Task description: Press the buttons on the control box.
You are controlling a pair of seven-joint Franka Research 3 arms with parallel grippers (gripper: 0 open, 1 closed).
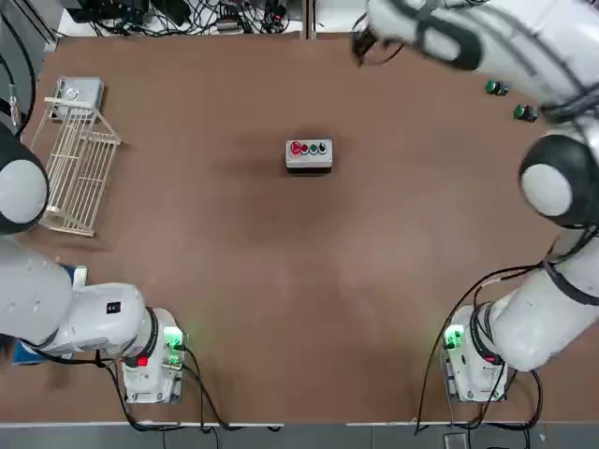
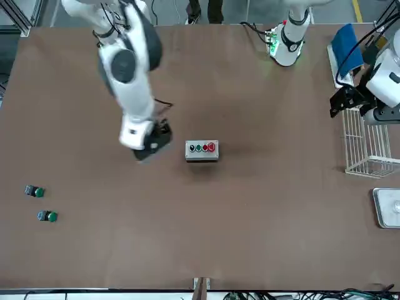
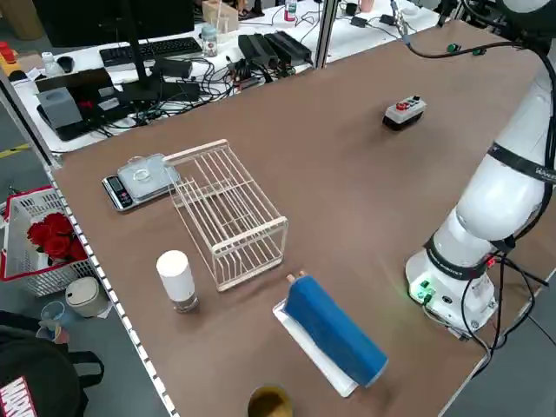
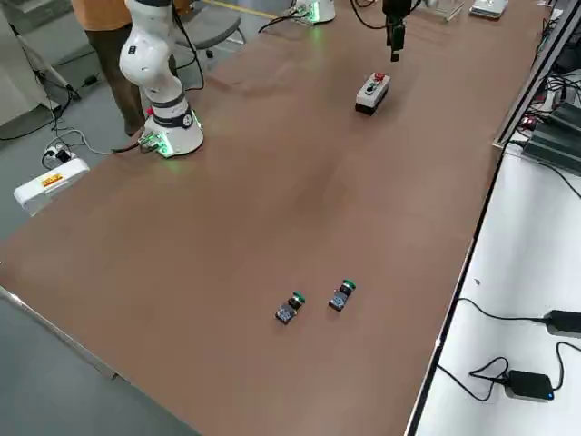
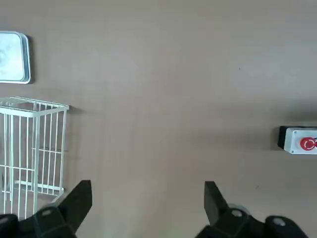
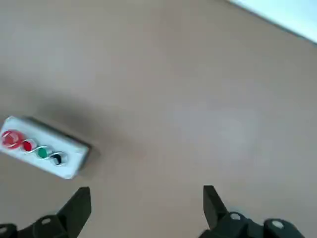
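2 Franka arms flank a brown table, where the control box sits alone just above the centre of the top view, its 4 buttons in a row on its upper face: a larger red one at the left end, then red, green and dark. The right gripper hangs in the air just left of the box in the front view, apart from it, fingers spread wide with nothing between them. The left gripper hovers at the right edge of the front view beside a white wire rack, its fingers likewise parted and empty. 2 loose green-capped buttons lie at the lower left of the front view, well apart from the box. A small scale rests by the rack's far end
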